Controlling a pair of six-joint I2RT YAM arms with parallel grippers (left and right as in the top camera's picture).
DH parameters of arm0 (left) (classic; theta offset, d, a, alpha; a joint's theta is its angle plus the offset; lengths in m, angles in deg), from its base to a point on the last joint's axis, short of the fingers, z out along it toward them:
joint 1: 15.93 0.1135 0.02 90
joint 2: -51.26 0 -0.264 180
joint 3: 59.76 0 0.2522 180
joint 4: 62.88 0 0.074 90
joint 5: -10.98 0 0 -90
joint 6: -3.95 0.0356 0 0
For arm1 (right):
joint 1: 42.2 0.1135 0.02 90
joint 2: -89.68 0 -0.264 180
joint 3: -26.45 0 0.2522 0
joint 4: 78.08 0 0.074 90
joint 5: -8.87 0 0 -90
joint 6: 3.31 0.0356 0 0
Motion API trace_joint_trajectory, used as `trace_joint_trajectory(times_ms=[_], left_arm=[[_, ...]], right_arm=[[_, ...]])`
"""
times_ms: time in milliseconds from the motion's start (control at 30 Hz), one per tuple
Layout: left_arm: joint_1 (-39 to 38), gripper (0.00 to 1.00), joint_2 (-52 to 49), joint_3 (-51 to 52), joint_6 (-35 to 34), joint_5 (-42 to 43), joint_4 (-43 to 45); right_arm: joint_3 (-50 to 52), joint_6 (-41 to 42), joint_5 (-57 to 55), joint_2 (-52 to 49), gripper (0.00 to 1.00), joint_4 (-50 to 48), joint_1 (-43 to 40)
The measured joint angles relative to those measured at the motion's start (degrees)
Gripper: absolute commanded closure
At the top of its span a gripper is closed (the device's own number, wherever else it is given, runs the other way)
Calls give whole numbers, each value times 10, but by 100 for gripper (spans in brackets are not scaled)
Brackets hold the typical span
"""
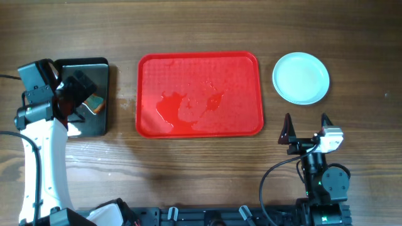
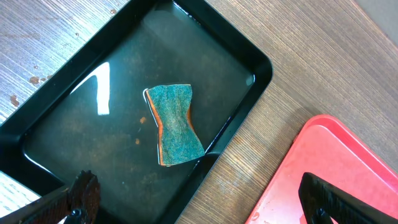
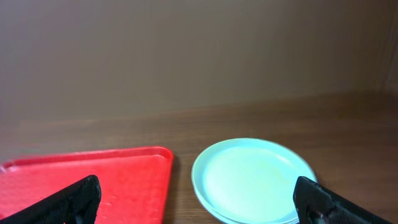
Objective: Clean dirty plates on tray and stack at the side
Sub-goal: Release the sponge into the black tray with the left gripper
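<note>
The pale blue-white plates sit stacked on the table right of the red tray; the stack also shows in the right wrist view. The tray holds no plates and has wet smears on it. Its edge shows in the right wrist view and its corner in the left wrist view. My right gripper is open and empty, near the table's front, short of the stack. My left gripper is open and empty above the black tray.
A glossy black tray of water stands at the left, holding a green-and-orange sponge. Small orange specks lie on the wood beside it.
</note>
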Motion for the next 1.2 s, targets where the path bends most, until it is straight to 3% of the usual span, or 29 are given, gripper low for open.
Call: trace_joint_trajectory(times_ms=[300,1200], left_arm=[[0,0,0,0,0,0,0],[0,0,0,0,0,0,0]], right_arm=[[0,-39,4,0,0,1,0],[0,-39,6,0,0,1,0]])
